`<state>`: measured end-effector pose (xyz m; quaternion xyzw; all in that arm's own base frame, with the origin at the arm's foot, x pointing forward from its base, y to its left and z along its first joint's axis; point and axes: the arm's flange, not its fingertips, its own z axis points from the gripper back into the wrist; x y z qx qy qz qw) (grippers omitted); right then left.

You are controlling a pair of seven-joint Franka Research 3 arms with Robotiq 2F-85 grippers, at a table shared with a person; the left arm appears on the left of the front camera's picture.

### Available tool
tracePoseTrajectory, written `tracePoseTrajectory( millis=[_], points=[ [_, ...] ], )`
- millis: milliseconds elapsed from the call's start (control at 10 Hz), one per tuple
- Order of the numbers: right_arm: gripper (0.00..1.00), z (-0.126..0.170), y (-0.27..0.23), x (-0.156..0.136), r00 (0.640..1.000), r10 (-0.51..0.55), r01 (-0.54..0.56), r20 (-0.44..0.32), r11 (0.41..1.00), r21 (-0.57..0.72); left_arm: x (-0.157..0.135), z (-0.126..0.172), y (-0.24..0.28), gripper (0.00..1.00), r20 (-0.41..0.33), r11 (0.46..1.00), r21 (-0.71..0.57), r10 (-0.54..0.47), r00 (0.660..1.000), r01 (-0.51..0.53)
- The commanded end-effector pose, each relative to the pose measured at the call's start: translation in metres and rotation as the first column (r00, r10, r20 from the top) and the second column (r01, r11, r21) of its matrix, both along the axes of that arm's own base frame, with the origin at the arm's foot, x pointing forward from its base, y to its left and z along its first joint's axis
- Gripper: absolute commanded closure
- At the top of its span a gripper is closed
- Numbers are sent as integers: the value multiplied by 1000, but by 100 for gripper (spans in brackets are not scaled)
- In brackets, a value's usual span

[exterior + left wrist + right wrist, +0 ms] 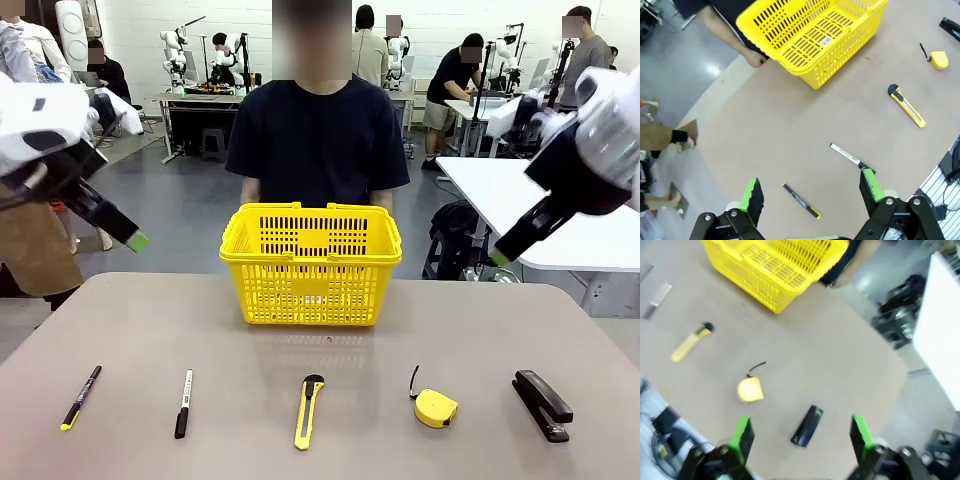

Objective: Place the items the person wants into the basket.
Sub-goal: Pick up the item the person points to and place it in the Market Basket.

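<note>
The yellow basket (310,285) sits at the middle of the counter (150,320), towards its far edge, and the person (318,140) stands just behind it. In the left wrist view one of their hands (756,59) rests at that far edge, beside the basket.

Five things lie in a row along the near edge, well apart from each other. From the left corner there is a thin pen (81,397), the marker (183,403), the utility knife (309,411), the tape measure (435,407) with its strap trailing, and a stapler (543,404) by the right corner.

The left gripper (811,189) hangs above the left end of the counter, jaws spread wide and holding nothing. The right gripper (801,432) hangs above the right end, also wide open with nothing between its pads.
</note>
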<state>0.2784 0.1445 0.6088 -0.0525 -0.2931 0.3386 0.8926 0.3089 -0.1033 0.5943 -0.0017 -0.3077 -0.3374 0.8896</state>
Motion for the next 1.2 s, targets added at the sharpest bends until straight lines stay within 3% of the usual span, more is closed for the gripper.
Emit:
tracePoseTrajectory(
  millis=[0,200,300,800,900,1000,1100],
  points=[
    [0,22,9,-6,999,-51,50,-2,998,-43,-10,21,-5,0,15,998,55,44,999,-45],
    [0,21,7,-4,996,-84,86,32,994,-63,-14,27,-1,0,67,995,75,60,996,-65],
    [0,31,6,-12,1000,-13,13,6,1000,-18,-12,29,-4,0,26,999,40,13,1000,-14],
    [0,33,7,-13,1000,-24,25,14,999,-26,-12,31,-4,0,32,999,51,17,999,-19],
    [0,39,-24,-14,996,81,-83,23,986,144,-7,43,19,0,28,984,-54,-169,985,170],
    [0,39,-55,-9,992,114,-124,51,948,292,-2,45,41,0,49,955,-149,-250,967,255],
    [0,37,-84,-4,980,188,-199,70,874,442,3,48,65,0,77,922,-219,-311,947,321]
  ],
)
